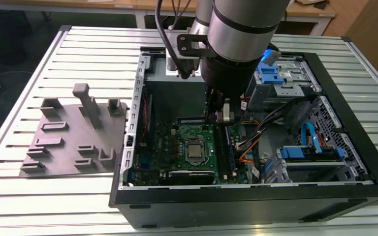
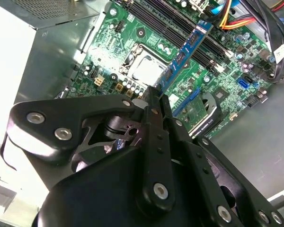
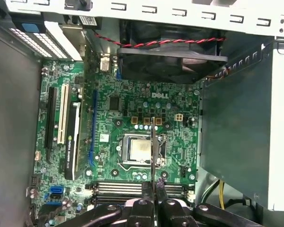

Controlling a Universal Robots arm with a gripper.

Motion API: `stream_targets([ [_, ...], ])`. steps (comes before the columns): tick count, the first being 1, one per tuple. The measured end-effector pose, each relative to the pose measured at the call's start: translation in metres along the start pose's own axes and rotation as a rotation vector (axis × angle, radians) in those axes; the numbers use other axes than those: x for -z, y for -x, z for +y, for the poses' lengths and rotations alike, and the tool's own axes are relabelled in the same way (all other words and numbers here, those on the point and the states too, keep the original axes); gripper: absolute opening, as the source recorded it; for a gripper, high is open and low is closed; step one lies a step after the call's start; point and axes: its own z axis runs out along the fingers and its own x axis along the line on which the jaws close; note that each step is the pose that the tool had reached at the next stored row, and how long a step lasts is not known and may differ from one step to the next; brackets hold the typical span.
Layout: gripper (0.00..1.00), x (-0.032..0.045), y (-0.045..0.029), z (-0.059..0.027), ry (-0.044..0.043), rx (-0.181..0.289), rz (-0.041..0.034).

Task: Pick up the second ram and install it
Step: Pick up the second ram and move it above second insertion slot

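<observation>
The second ram (image 2: 184, 56) hangs inside the open computer case (image 1: 241, 196). It is gripped near its middle and reaches out over the green motherboard (image 3: 113, 123); in the first wrist view it shows edge-on as a thin line crossing the processor (image 3: 139, 150). It looks to sit above the board rather than in any of the long black slots (image 3: 113, 189), though whether its far end touches anything cannot be told. With so much of the stick unsupported, it could pivot or slip in the grip and meet a slot crooked, so pressing down might jam it or flex the board. A low pass could also clip the processor socket or the orange and yellow cables (image 2: 227, 14) nearby. The gripper (image 2: 157, 101) has its jaws pressed together on the stick near its middle, pinching its flat faces.
</observation>
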Motion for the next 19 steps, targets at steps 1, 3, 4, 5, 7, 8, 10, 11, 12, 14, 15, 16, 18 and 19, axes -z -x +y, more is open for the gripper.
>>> stream_targets([
  [1,0.14,-0.0011,-0.0001,-0.0001,0.0,0.0,0.0],
  [3,0.14,-0.0036,-0.0003,-0.0002,0.0,0.0,0.0],
  [4,0.14,-0.0048,-0.0003,-0.0003,0.0,0.0,0.0],
  [5,0.14,-0.0061,-0.0004,-0.0003,0.0,0.0,0.0],
  [7,0.14,-0.0085,-0.0006,-0.0004,0.0,0.0,0.0001],
  [8,0.14,-0.0096,-0.0007,-0.0005,0.0,0.0,0.0],
  [10,0.14,-0.0115,-0.0008,-0.0007,0.0,0.0,0.0],
  [11,0.14,-0.0125,-0.0009,-0.0008,0.0,0.0,0.0],
  [12,0.14,-0.0134,-0.001,-0.0009,0.0,0.0,0.0],
  [14,0.14,-0.0155,-0.0011,-0.0011,0.0,0.0,0.0],
  [15,0.14,-0.0168,-0.0012,-0.0012,0.0,0.0,0.0],
  [16,0.14,-0.018,-0.0013,-0.0014,0.0,0.0,0.0],
  [18,0.14,-0.0208,-0.0015,-0.0018,0.0,0.0,0.0001],
  [19,0.14,-0.0224,-0.0016,-0.0021,0.0,0.0,0.0001],
])
